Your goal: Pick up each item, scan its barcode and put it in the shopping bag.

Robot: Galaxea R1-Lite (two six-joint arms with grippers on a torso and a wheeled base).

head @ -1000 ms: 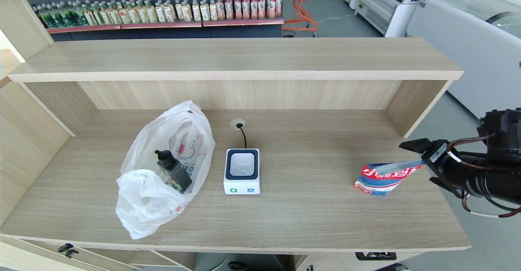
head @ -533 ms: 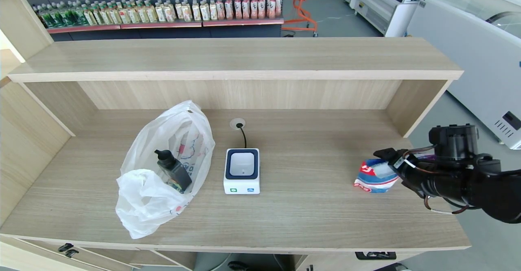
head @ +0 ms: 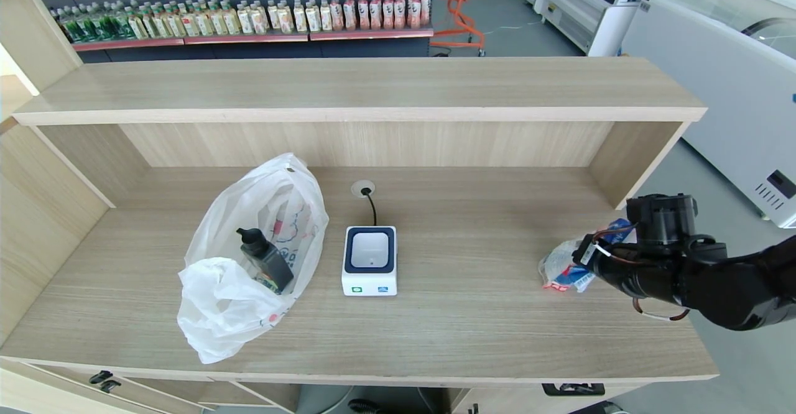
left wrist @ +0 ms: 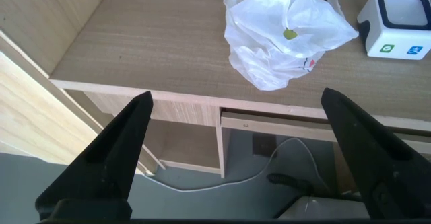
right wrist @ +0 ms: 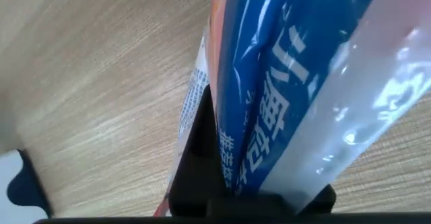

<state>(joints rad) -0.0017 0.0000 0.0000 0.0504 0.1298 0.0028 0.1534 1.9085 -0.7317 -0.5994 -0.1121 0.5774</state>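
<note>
A blue, red and white snack pouch (head: 561,267) lies on the right end of the wooden counter (head: 472,314), and my right gripper (head: 589,256) is shut on its upper edge. In the right wrist view the pouch (right wrist: 269,83) is pinched between the dark jaws of that gripper (right wrist: 250,196). The white scanner (head: 369,260) stands at the counter's middle. To its left lies the white shopping bag (head: 249,258) with a dark bottle (head: 266,262) in it. My left gripper (left wrist: 239,160) is open, low in front of the counter's left front edge, below the bag (left wrist: 286,32).
The counter has a raised back wall and side walls, with a higher shelf (head: 360,87) on top. The scanner's cable (head: 371,206) runs to a hole at the back. A wide bare stretch of counter lies between scanner and pouch. Drawers (left wrist: 283,126) sit under the front edge.
My right arm has swung leftward over the counter's right end and turned its wrist. The pouch turned with it and now shows its pale side instead of lying out flat.
</note>
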